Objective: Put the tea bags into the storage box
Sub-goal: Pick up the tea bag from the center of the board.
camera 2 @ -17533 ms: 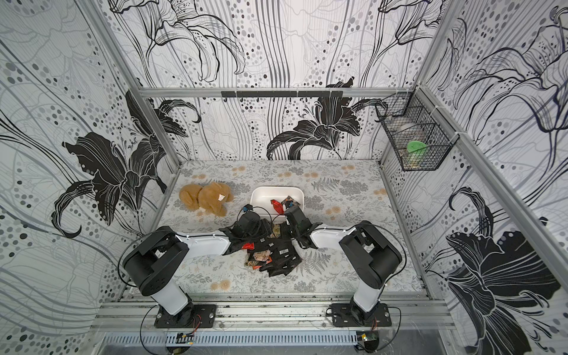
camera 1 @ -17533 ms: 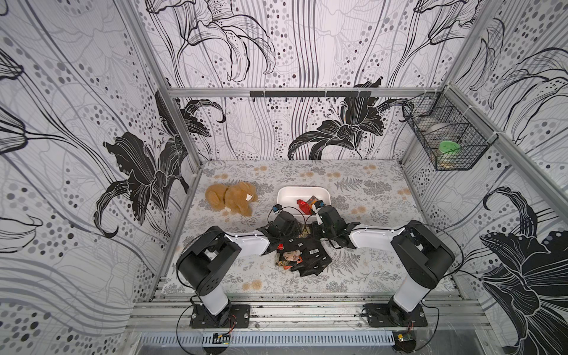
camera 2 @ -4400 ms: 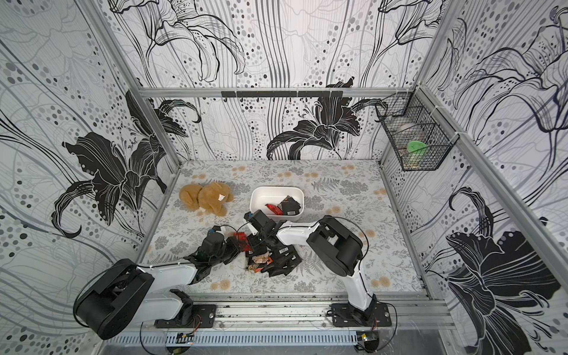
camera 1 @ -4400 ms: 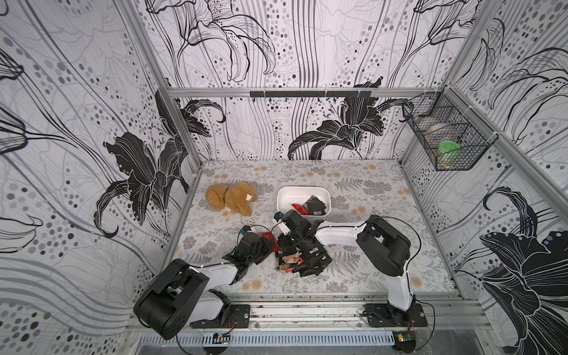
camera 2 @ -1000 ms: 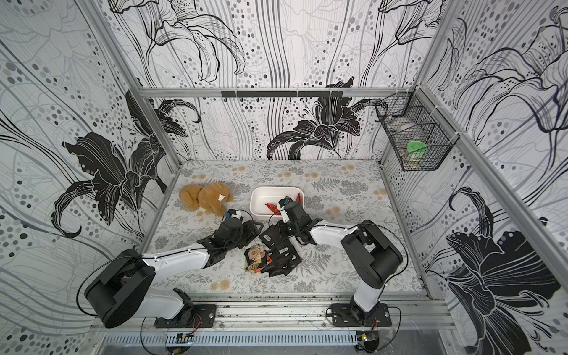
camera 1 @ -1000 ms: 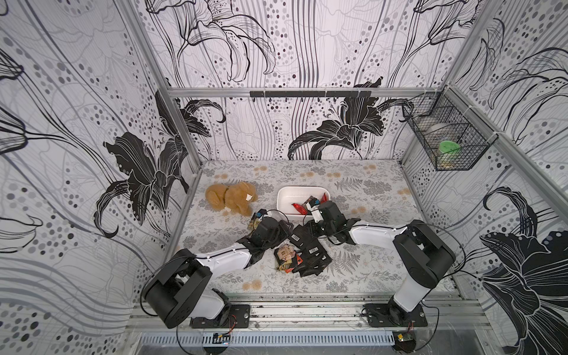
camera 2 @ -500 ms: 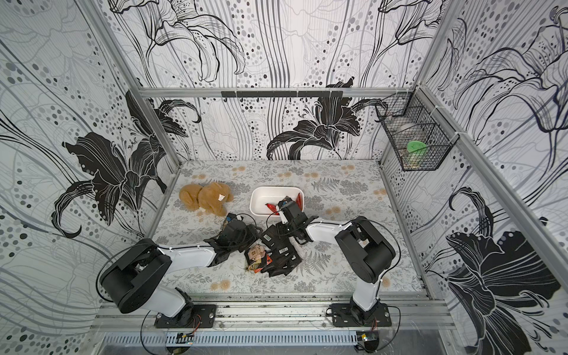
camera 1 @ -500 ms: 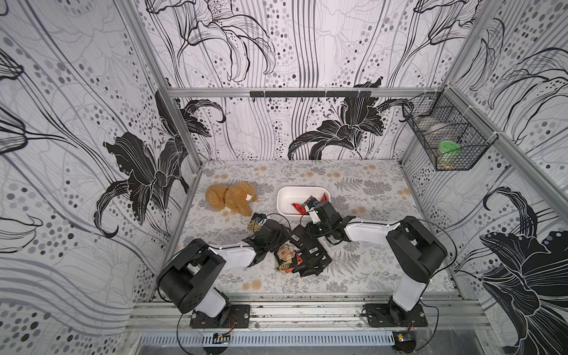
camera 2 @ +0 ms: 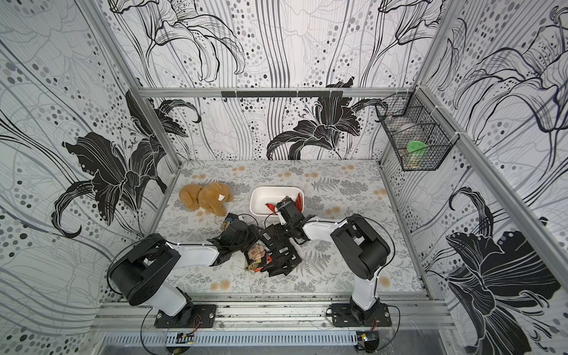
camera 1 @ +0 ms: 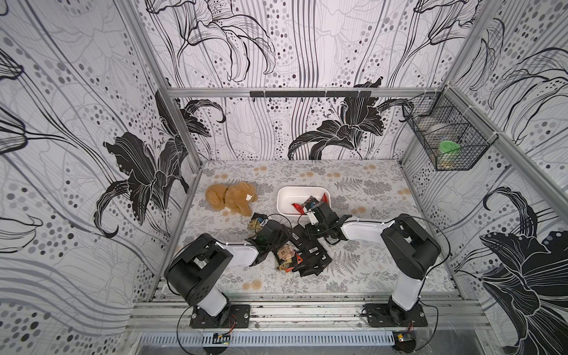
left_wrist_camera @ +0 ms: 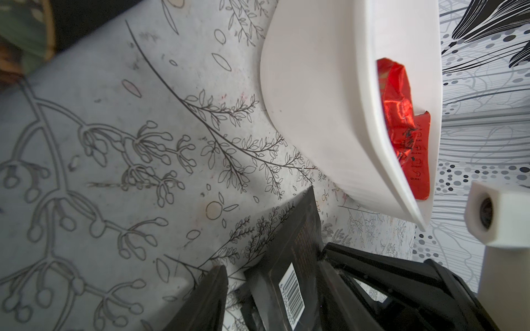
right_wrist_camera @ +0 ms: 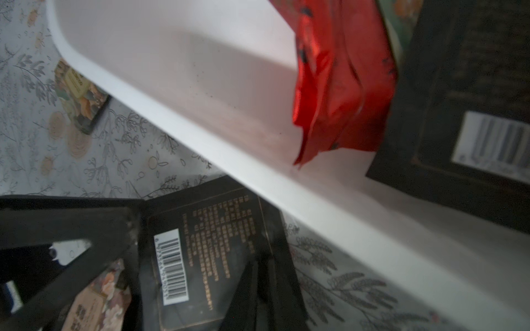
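- The white storage box [camera 1: 289,199] sits mid-counter [camera 1: 368,270], just behind the heap of tea bags [camera 1: 309,256], so each carry is short. A few red sachets [left_wrist_camera: 398,114] and one black sachet [right_wrist_camera: 464,94] already lie at its right end.
- The right hand [right_wrist_camera: 256,272] hangs low by the box's near wall. Its fingers are pressed together over a black barcode sachet [right_wrist_camera: 200,246] at the heap's edge, and I cannot tell whether it pinches that sachet.
- The left hand [left_wrist_camera: 274,262] reaches in from the other side with its jaws apart, what looks like the same sachet between them (bare counter shows beside one finger, so I'd say nothing is clamped).
- A patterned sachet [camera 1: 255,222] lies apart from the heap, nearer the brown plush toy [camera 1: 232,199], probably a later pick.
- Most bags lie outside the box, so the job looks early.
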Action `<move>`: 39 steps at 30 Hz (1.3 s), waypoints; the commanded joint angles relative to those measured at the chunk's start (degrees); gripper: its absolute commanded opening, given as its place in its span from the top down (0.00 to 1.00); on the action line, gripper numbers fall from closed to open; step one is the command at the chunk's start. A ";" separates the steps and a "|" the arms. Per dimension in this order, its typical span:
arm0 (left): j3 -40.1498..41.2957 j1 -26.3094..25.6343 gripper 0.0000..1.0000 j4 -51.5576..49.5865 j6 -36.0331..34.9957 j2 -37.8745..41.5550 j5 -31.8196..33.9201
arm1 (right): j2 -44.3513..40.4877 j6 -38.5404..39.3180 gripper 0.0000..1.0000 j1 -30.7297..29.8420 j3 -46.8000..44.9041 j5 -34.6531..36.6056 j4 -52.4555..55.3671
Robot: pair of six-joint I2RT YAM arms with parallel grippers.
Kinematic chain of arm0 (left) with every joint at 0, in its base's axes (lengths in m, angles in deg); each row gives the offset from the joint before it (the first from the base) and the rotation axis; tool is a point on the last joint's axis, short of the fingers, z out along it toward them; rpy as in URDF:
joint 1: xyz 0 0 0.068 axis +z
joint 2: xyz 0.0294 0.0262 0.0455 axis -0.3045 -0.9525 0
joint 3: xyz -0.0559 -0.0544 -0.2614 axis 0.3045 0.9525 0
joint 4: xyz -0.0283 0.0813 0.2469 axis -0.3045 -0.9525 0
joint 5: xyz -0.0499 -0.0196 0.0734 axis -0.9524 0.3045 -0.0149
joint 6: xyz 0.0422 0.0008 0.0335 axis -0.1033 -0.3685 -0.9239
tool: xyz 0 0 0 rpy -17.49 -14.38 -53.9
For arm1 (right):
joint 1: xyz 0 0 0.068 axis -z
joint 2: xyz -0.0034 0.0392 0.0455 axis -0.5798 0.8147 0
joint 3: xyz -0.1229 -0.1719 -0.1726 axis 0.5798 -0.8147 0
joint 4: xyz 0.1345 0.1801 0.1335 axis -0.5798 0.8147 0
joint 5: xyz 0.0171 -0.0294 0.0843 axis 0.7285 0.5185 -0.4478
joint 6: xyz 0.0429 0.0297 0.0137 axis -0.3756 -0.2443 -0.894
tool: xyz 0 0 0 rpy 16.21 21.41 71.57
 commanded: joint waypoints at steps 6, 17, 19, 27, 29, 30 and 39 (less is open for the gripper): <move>0.50 0.13 0.57 6.87 2.42 -1.67 -4.05 | 0.46 1.34 0.87 -0.69 1.06 0.93 2.24; -0.82 -0.13 0.64 10.80 3.14 -2.50 -5.65 | 0.15 1.35 0.87 -0.82 0.87 0.93 2.10; -1.20 -0.38 0.64 10.97 2.97 -3.21 -5.90 | 0.15 1.37 0.87 -0.80 1.02 0.76 2.12; -2.42 -1.73 0.71 12.76 2.55 -6.36 -6.92 | -0.16 1.45 0.87 -0.78 0.71 -0.02 1.49; -2.68 -1.76 0.76 12.89 2.35 -6.95 -7.22 | -1.12 1.25 0.87 -0.79 -0.08 -0.11 0.37; -2.64 -1.72 0.79 13.01 2.47 -7.04 -7.26 | -1.95 1.21 0.87 -0.78 -0.79 0.04 -0.41; -3.09 -1.74 1.00 2.24 -2.56 0.07 -3.58 | -12.40 0.05 0.81 -0.75 -9.33 5.79 -9.48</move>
